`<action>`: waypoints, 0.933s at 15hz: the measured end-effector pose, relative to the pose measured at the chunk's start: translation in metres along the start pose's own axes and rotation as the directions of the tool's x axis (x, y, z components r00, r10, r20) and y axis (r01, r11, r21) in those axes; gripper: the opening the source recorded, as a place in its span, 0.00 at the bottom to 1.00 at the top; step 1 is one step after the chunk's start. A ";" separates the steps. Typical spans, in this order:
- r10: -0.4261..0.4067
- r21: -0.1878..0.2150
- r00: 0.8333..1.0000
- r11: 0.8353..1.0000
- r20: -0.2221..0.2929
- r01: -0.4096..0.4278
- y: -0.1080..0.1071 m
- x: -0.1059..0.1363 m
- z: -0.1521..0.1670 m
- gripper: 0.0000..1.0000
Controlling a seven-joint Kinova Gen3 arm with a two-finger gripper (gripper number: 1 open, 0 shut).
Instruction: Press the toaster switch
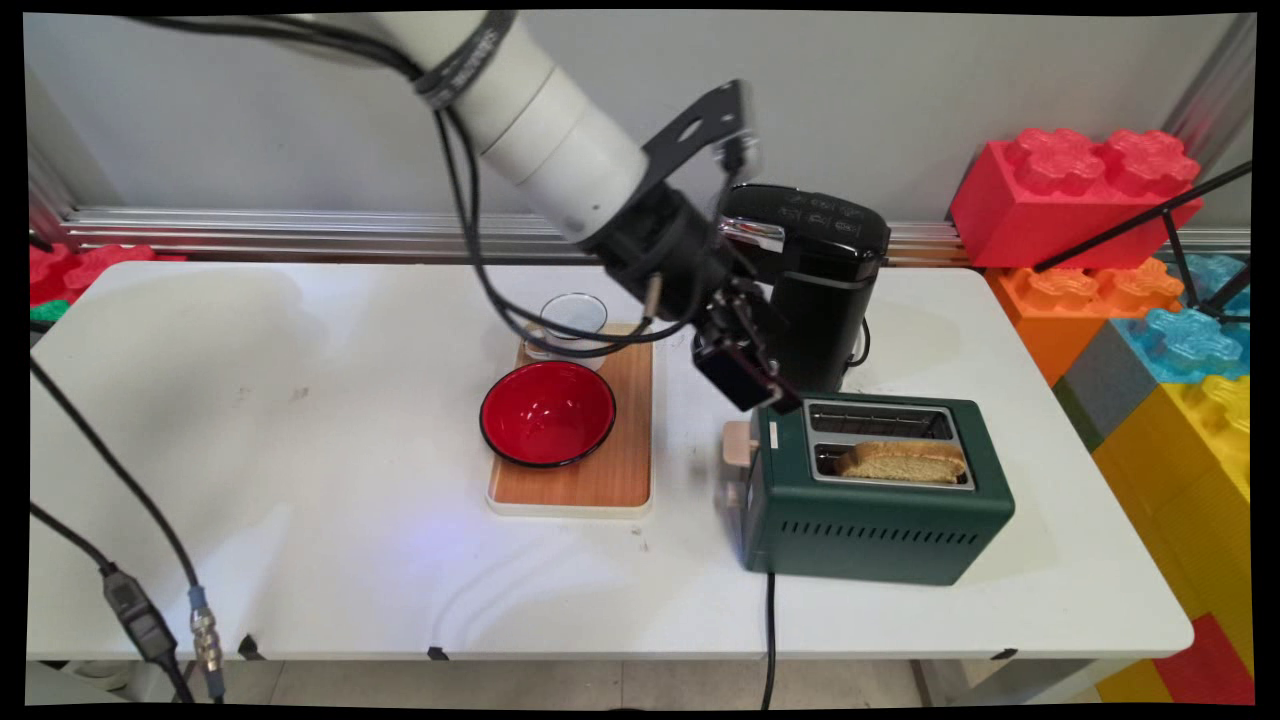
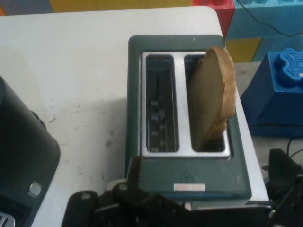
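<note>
Gripper [image 1: 768, 392] is hanging just above the left end of the green toaster [image 1: 880, 520], close to its beige lever [image 1: 738, 443]; its fingers are wide apart, though only the black linkage is showing along the hand view's bottom edge. A slice of toast [image 1: 905, 462] is sitting in the toaster's nearer slot, poking up above the rim, while the farther slot is lying empty. Behind the gripper, toward the tabletop's far edge, a black coffee machine [image 1: 820, 290] is standing. Left of the toaster, near the tabletop's middle, a wooden board [image 1: 620, 470] is carrying a red bowl [image 1: 547, 413] and, behind it, a clear glass cup [image 1: 573, 318]. Coloured toy blocks [image 1: 1080, 195] are piling up beyond the tabletop's right edge.
</note>
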 end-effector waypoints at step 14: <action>0.015 -0.040 0.991 0.999 -0.129 -0.020 -0.016 -0.083 -0.002 0.00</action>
